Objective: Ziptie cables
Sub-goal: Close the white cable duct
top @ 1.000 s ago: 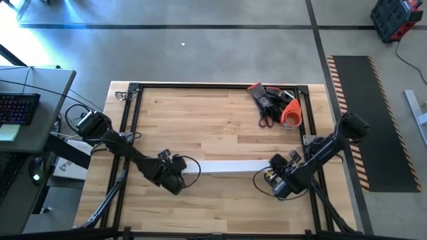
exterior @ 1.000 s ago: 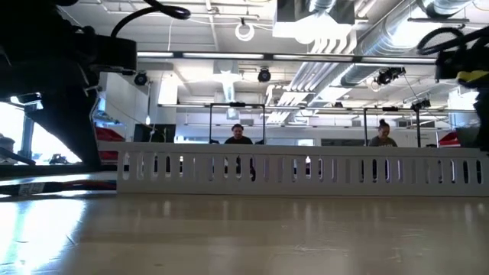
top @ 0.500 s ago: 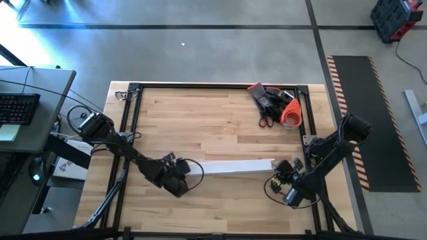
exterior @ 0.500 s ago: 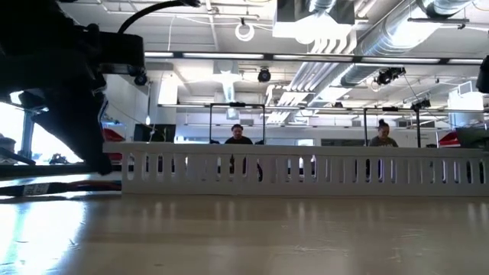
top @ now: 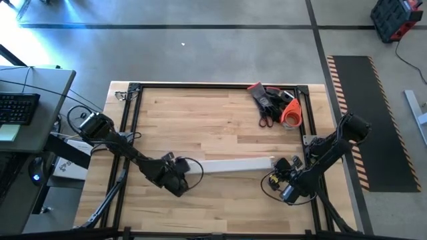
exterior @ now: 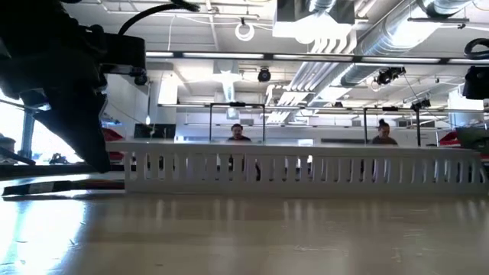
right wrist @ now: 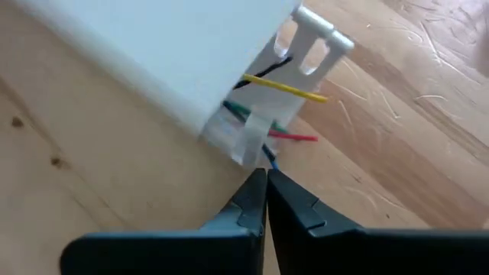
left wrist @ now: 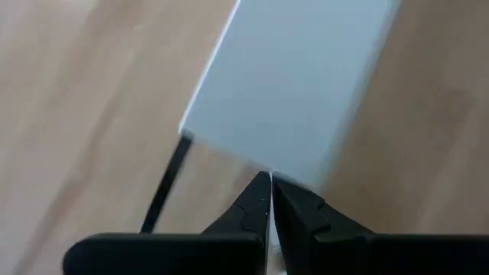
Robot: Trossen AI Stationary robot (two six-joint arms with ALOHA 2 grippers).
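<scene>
- Left pincer [left wrist: 269,200] is seen with fingertips pressed together, nothing between them; it is held just at the near end of the white channel strip [left wrist: 294,84], whether touching cannot be told.
- A thin black strand [left wrist: 166,187] is seen at the strip's corner; what it is cannot be made out.
- Right pincer [right wrist: 266,197] is likewise closed and empty, tips just short of the strip's other end.
- The cables [right wrist: 284,90] are mostly hidden inside the strip; only short ends in yellow, black, green, red and blue are shown poking out at the slotted end, partly behind a pale tab.
- In the high view the strip lies across the middle of the table [top: 220,117], left pincer at its left end, right pincer near its right end; fingertips are covered by the arms there.
- In the low view the slotted side wall of the strip is shown, with a dark arm at its left end.
- The heap of tools [top: 274,103] lies at the far right corner, red-handled scissors and an orange item distinguishable among black ones.
- Two people [exterior: 238,134] are seen far behind, partly cut off by the strip.
</scene>
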